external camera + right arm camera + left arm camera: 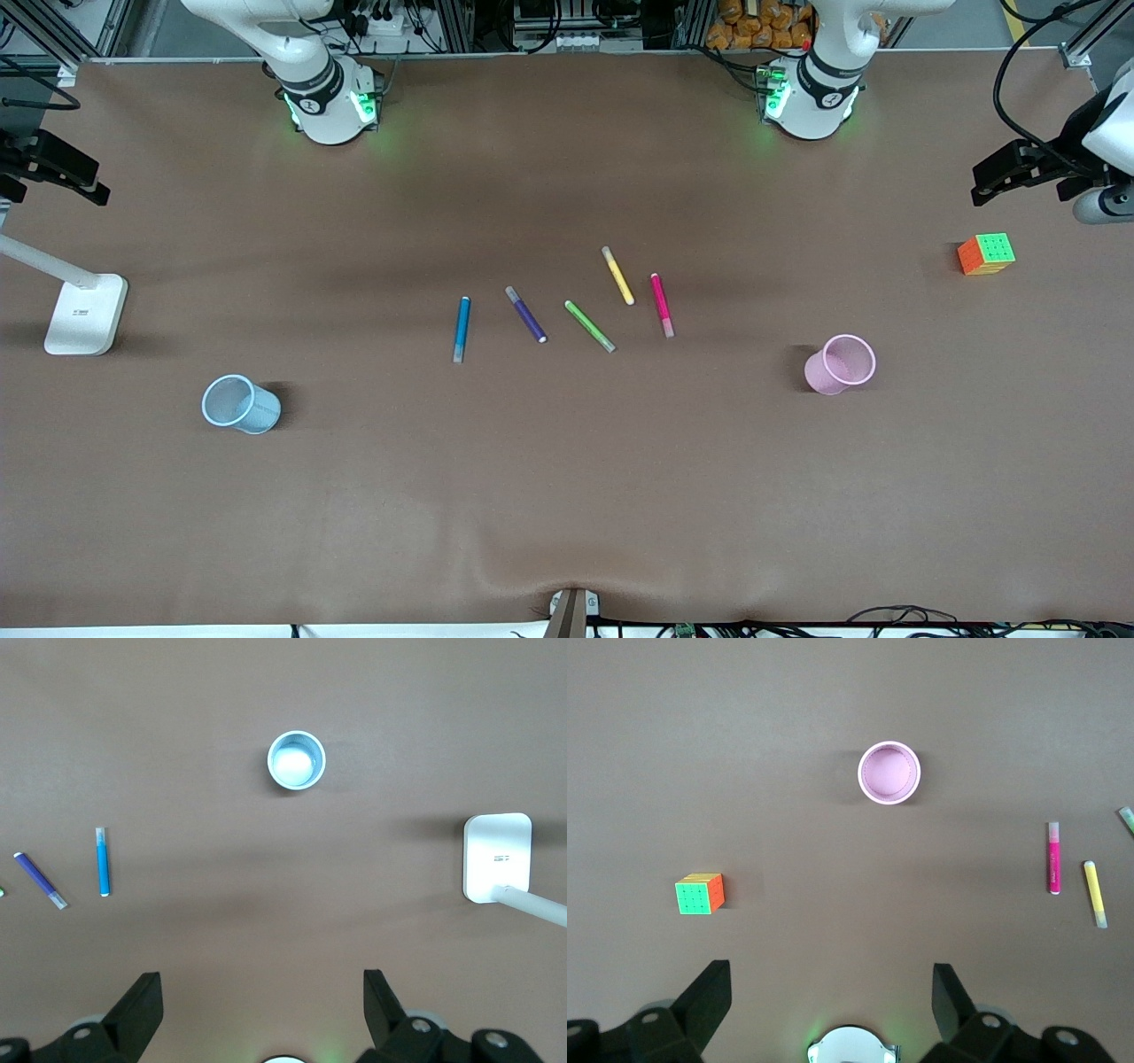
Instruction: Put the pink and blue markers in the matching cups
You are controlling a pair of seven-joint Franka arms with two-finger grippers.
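Observation:
The pink marker [662,305] lies on the table among a row of pens and also shows in the left wrist view [1053,858]. The blue marker [462,329] lies at the row's other end, toward the right arm's end; it also shows in the right wrist view [103,862]. The pale pink cup [819,372] [889,773] stands upright and empty toward the left arm's end. The pale blue cup [257,415] [296,760] stands upright and empty toward the right arm's end. My left gripper [1001,177] [831,992] is open and empty, high over its end of the table. My right gripper [62,173] [263,997] is open and empty, high over its own end.
A purple pen [526,315], a green pen [590,326] and a yellow pen [617,276] lie between the two markers. A colourful cube [986,254] sits near the left gripper. A white lamp base [86,314] stands near the right gripper.

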